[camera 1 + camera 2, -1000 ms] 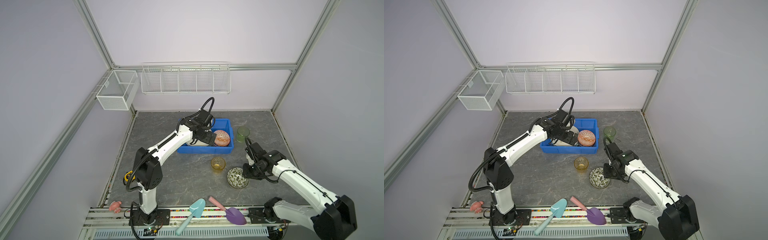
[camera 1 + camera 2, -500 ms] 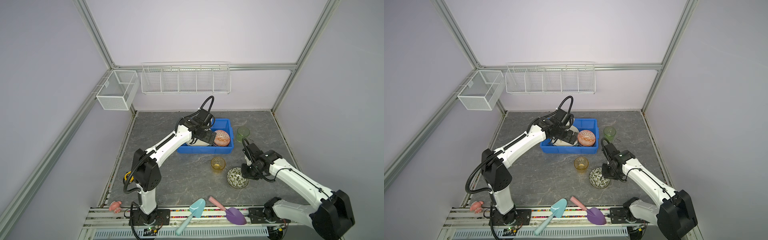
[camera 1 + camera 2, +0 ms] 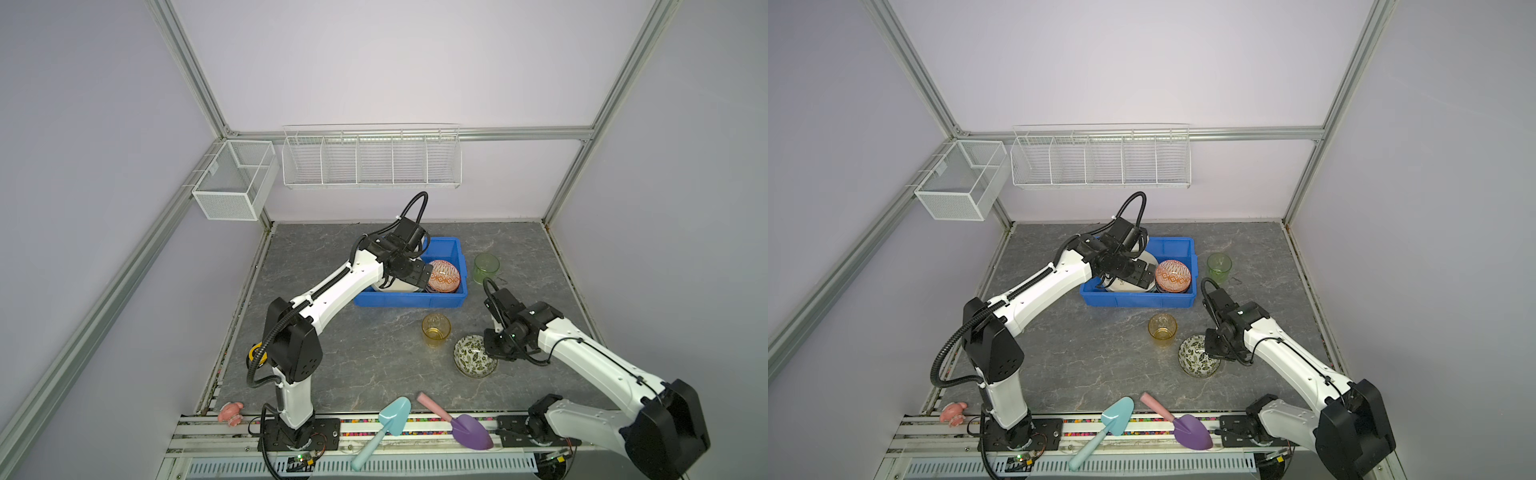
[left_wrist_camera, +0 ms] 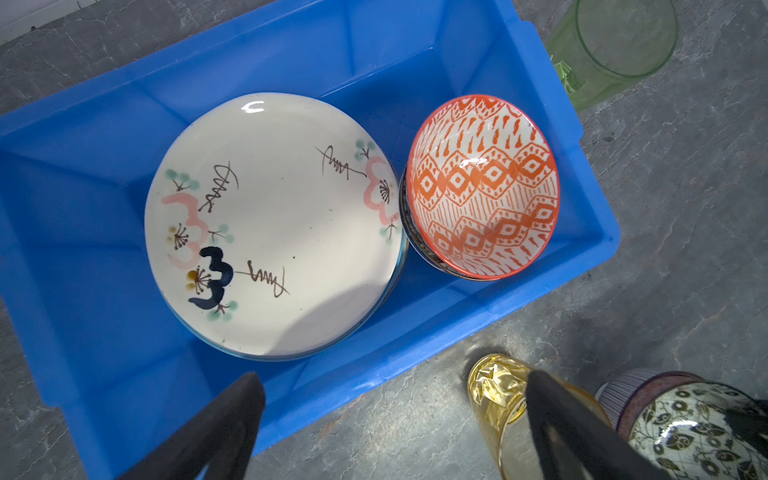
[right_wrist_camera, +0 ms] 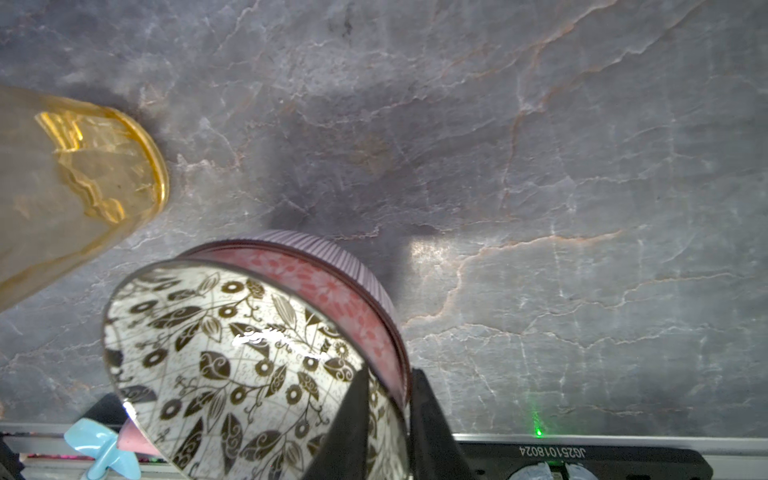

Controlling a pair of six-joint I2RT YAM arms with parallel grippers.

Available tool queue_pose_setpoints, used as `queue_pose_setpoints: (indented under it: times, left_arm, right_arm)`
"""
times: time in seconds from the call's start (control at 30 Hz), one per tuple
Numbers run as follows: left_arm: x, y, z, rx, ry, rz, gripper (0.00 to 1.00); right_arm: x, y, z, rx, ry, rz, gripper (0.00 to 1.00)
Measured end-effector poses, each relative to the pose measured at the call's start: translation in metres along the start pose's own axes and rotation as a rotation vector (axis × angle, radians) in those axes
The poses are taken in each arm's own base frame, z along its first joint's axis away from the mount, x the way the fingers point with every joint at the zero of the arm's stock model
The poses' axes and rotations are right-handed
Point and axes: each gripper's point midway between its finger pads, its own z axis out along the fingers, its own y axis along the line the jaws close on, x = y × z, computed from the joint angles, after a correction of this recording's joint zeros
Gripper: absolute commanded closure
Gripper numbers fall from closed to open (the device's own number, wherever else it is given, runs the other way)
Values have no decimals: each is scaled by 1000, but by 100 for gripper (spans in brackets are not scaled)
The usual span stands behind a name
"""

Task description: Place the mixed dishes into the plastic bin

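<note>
One change: my right hand [image 5: 390, 376] has just pinched the leafy bowl [image 5: 232, 357] by its rim, so I reckon the blue bin [image 3: 407, 300] is next. Left hand [image 4: 395, 384] hangs wide open.

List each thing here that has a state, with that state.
left gripper, open, above the blue bin.
right gripper, shut on the leafy bowl.
leafy bowl, outside the bin, rim pinched.
cream plate, lying in the bin.
orange bowl, tilted in the bin.
amber tumbler, upright, outside the bin.
green tumbler, upright, outside the bin.

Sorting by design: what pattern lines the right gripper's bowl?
Dark leaves on white line the bowl; right wrist view best.
</note>
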Motion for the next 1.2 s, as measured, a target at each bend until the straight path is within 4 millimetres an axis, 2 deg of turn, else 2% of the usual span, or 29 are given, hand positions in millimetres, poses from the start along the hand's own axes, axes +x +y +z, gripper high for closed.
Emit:
queue_pose_setpoints:
  times: [0.47,0.93,1.07,1.2]
  left_arm:
    - [0,-1,-1,8,3,-6,2]
    - [-2,-11,-6,71,9,-22,1]
    - [-1,-15,-10,93,17,-75,1]
    - [6,-24,-25,149,23,-141,0]
  right_arm:
    - [4,-4,-13,-16,-33,0,93]
    - [3,-2,-28,-50,-68,-2,93]
    - [4,0,-30,-67,-68,5,93]
    - [4,1,-32,-84,-68,11,93]
